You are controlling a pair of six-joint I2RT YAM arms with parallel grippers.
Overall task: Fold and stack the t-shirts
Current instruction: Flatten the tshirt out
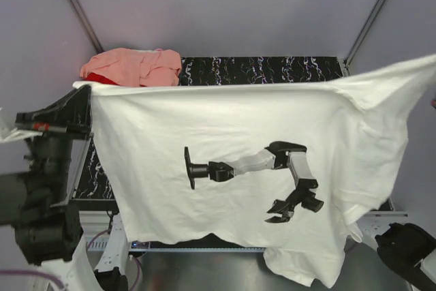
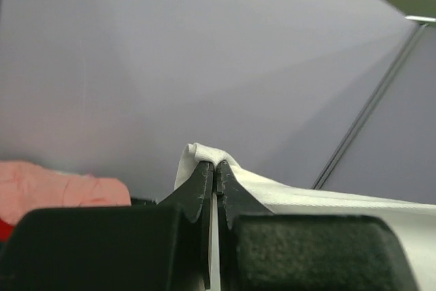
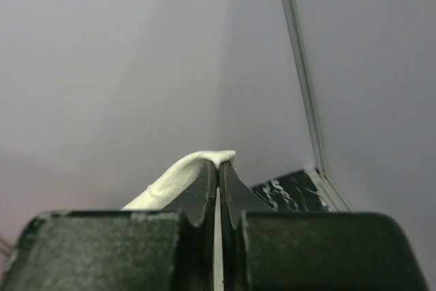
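The place looked like a robotics lab test cell, not a home. Plain lavender-grey panels (image 1: pixel 225 5) closed off the far edge and both sides of the bench, braced by thin dark struts (image 1: pixel 73 3). The bench top (image 1: pixel 272 69) was marble-patterned (white veins on black). Bare metal framing (image 1: pixel 109 257) and loose cables (image 1: pixel 90 240) ran under the near edge, and a black robot arm (image 1: pixel 41 189) stood at the near left corner.

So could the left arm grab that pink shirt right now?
Probably not: the left pincer is shut on the white shirt, stretched between it and the right pincer; it must let go first.
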